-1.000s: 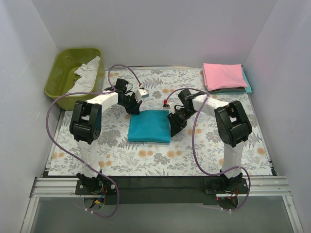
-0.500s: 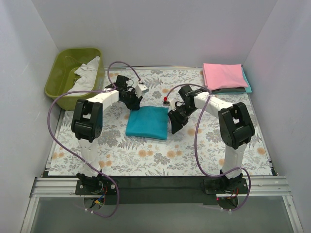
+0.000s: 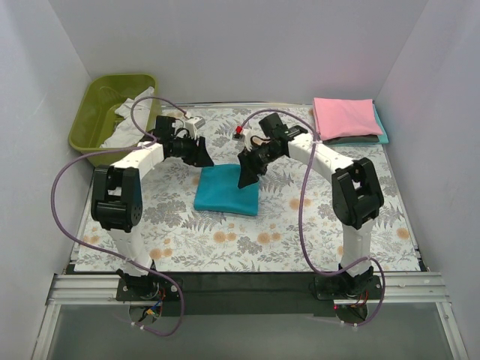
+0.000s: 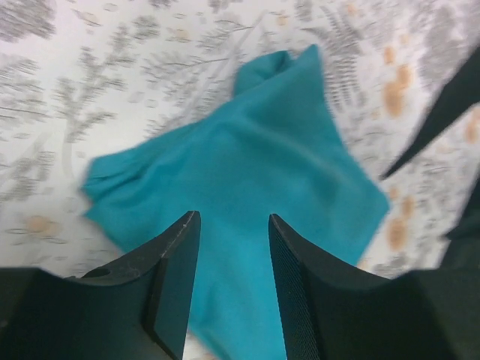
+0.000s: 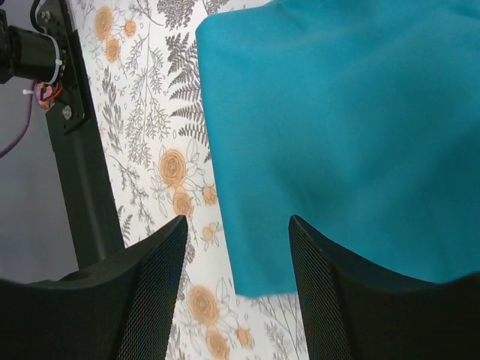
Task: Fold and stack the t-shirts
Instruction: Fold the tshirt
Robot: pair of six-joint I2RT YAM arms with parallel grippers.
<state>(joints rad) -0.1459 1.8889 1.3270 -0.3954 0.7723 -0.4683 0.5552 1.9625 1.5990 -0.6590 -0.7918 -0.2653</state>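
The teal t-shirt (image 3: 227,191) lies beneath both grippers. The left gripper (image 4: 232,218) and right gripper (image 5: 237,220) are partly open, holding nothing.

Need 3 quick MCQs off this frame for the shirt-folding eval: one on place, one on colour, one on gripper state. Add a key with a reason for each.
1. Where on the table is the pink shirt?
A. far right corner, on other folded cloth
B. near left corner
C. middle

2. What colour is the folded shirt at the middle of the table?
A. white
B. teal
C. pink

3. How do the left gripper and right gripper stand?
A. both shut on the shirt
B. left shut, right open
C. both open, holding nothing

Key:
1 A: the top view shows it at the far right, lying on darker cloth.
2 B: the top view and both wrist views show teal cloth.
3 C: each wrist view shows the jaws apart with nothing between them.
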